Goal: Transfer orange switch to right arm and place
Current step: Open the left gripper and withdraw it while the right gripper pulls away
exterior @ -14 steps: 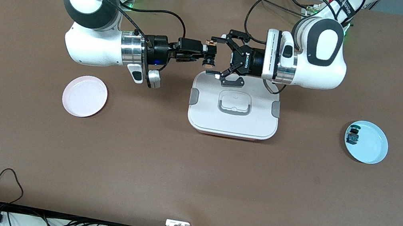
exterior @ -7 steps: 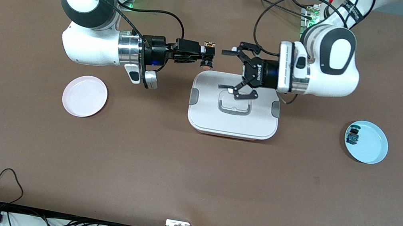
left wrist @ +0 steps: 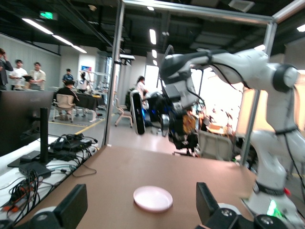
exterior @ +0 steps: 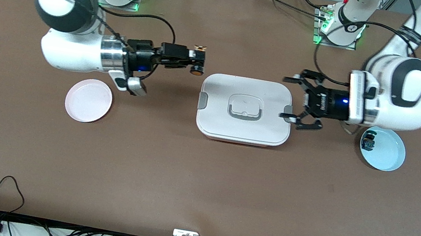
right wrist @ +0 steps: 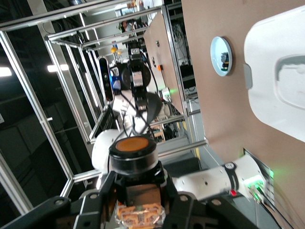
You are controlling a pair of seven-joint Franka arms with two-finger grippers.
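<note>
Worktop (exterior: 200, 184): brown, both arms up over it, well apart. White lidded box (exterior: 245, 109) sits mid-worktop, between the two grippers.

Right arm (exterior: 73, 50), from the base at the right arm's end: you have its right gripper (exterior: 196, 63) in the air beside the box, jaws clamped on the orange switch (exterior: 197, 69). The right wrist view confirms it: switch (right wrist: 136, 155) pinched by its body, round end outward. Judgement: the transfer is done; only the placing is left.

Left gripper (exterior: 296, 102): jaws wide, holding nothing, over the box's edge toward the blue plate (exterior: 388, 156). This arm is moving toward that plate.

Pink plate (exterior: 88, 100): bare, below the right arm's wrist, near the held switch; likely where you set it down, though the task names no spot. Nothing stands between it and the gripper.

Blue plate carries a small blue-bodied switch (exterior: 368, 141); leave it.
</note>
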